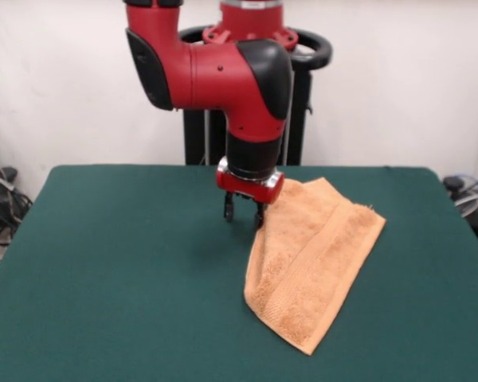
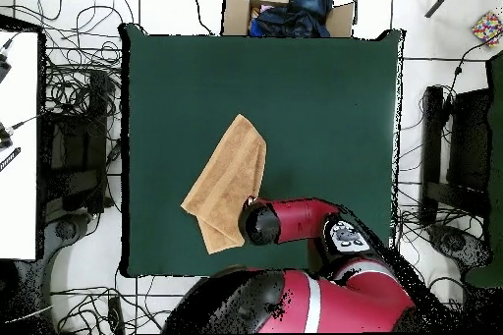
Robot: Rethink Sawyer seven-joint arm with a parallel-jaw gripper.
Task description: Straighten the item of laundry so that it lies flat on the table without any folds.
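Observation:
The item of laundry (image 1: 311,255), a light orange towel, lies slantwise on the green table (image 1: 103,278), right of centre. It is doubled over into a narrow strip, with a woven band along its length. My gripper (image 1: 244,215) hangs just above the cloth-covered table at the towel's far left corner. Its fingers stand apart and open, and the right fingertip (image 1: 259,218) is at the towel's edge. From overhead, the towel (image 2: 226,184) lies on the table (image 2: 324,105) and the arm's wrist (image 2: 259,223) covers its corner and hides the gripper.
A cardboard box (image 2: 285,12) with dark clothes sits beyond the table's far edge in the overhead view. Cables (image 2: 79,76) cover the floor at the left, and black stands (image 2: 447,154) are at the right. A white surface (image 2: 18,144) lies at the far left.

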